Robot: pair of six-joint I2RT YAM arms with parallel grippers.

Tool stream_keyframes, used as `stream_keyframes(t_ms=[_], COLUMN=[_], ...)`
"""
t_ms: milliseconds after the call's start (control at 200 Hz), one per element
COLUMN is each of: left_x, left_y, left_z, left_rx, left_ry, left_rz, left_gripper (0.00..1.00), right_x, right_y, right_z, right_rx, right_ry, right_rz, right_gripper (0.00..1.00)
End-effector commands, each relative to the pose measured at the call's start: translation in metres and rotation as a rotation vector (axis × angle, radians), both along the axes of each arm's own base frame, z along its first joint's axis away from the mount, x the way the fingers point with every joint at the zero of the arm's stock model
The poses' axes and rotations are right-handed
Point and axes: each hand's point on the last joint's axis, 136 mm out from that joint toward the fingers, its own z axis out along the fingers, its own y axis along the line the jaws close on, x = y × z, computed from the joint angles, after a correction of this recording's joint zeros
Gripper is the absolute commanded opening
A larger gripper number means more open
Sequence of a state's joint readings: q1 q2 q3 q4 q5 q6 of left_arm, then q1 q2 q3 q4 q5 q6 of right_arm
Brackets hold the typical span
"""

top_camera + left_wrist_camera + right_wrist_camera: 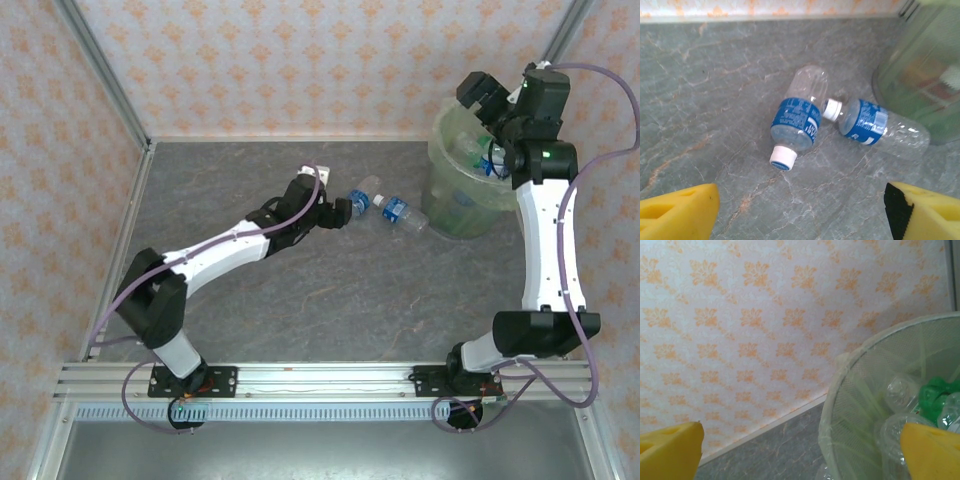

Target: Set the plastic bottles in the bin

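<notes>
left gripper (800, 212): jaws apart, empty | nearest bottle (797, 119): just ahead, cap-first, long axis along the approach | right gripper (800, 450): apart, above bin (850, 390), farther off

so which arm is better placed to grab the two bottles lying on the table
Left. The left gripper, open, faces the nearer bottle, the second bottle beside it; the right gripper hangs over the bin.

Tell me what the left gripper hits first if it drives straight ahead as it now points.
Probably the nearer bottle, lying capped end toward the left gripper; the second bottle lies right of that line. Depth is unclear.
</notes>
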State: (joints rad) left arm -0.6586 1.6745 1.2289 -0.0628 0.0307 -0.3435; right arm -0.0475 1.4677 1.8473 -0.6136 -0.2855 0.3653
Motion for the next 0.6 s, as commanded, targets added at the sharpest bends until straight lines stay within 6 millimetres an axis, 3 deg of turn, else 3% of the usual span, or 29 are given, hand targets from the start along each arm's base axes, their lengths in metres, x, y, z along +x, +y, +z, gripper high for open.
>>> stream_keyframes(t_ms=[0,235,250,591], left_x=[0.007,0.029,0.031,0.056], left_y=[-0.009,-0.029,-0.03,-0.032], left_z=[-0.01,-0.042,-0.055,-0.104], left_rx=[-0.003,0.033,0.048,0.093], left_ry=[0.055,0.123,0.145,0.228], left_rz=[-0.024,-0.069,-0.069,-0.079], left_gripper=[0.83,0.73,0.73,0.66], right_x=[-0.018,-0.037,-0.037,-0.047], right_y=[0.01,0.016,0.016,0.017], right_z=[0.014,0.013,0.013,0.018], right_rx=[-0.007,-0.001,-0.002,-0.007], right_ry=[-0.041,-0.038,-0.037,-0.04], right_rz=[0.044,0.067,0.068,0.072], right_gripper=[1.0,1.0,1.0,1.0])
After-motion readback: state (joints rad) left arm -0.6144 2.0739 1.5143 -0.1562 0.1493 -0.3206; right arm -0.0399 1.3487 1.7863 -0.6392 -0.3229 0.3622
